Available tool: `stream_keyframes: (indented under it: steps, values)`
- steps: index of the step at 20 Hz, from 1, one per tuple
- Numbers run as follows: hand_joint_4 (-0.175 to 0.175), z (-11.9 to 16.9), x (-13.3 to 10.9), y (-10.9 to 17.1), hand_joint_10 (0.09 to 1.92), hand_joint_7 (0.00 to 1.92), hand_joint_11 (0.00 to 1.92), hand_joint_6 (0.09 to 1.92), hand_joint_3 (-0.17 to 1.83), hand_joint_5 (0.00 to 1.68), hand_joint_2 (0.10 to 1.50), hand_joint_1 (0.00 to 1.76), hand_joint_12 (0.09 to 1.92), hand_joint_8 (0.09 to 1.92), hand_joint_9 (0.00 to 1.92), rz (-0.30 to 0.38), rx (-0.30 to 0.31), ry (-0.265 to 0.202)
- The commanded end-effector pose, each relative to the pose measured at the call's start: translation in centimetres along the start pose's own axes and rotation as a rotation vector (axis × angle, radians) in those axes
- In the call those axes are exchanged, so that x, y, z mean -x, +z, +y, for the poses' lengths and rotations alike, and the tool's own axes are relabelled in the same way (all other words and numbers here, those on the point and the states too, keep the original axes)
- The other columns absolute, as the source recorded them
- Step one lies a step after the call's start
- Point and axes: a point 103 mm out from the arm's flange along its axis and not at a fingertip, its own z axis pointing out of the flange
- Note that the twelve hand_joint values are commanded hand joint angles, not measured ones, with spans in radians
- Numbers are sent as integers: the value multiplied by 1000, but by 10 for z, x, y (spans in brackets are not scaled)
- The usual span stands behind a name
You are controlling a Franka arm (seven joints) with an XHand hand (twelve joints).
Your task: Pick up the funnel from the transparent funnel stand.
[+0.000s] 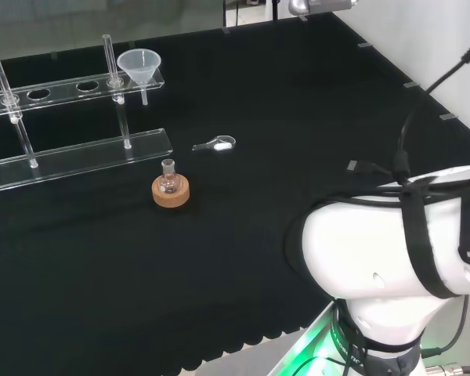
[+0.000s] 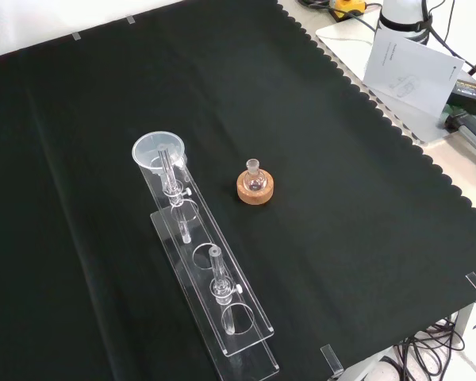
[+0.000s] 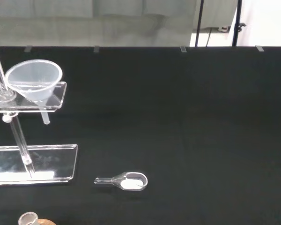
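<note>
a: so, going left to right in the head view, where's everything?

b: far left is the transparent funnel stand (image 1: 78, 149), a clear base plate with posts carrying an upper rail of round holes. the funnel (image 1: 139, 66) sits in the hole at the rail's right end, cone up, stem hanging down through the rail. that's why it stays upright: the rim of the hole catches the cone.

a: and nearer the middle?

b: a small flask (image 1: 168, 175) resting in a cork ring (image 1: 171, 193), just in front of the stand's right end; the ring keeps its round bottom from rolling. right of that, a little clear scoop (image 1: 216, 143) with something white in it lies flat on the tabletop (image 1: 298, 141).

a: the robot hand?

b: i can't tell its state. the arm's white link (image 1: 392, 251) sits at the near right, well apart from the funnel.

a: so the pickup?

b: i'd judge it not yet begun. a lift would probably need to go straight up so the stem clears the hole.
</note>
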Motion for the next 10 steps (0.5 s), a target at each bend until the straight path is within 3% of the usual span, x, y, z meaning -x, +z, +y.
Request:
stream_keyframes:
  steps: [1, 5, 10]
  values:
    - [4, 37, -2, 25, 648, 0, 0, 87, 357, 211, 1240, 0, 1375, 318, 70, -29, -34, 22]
    - [3, 69, 0, 38, 653, 2, 0, 87, 339, 217, 1243, 0, 1379, 350, 91, -8, -50, 4]
    - [-5, 118, -6, 54, 670, 32, 27, 87, 295, 229, 1245, 14, 1399, 442, 158, 15, -92, -54]
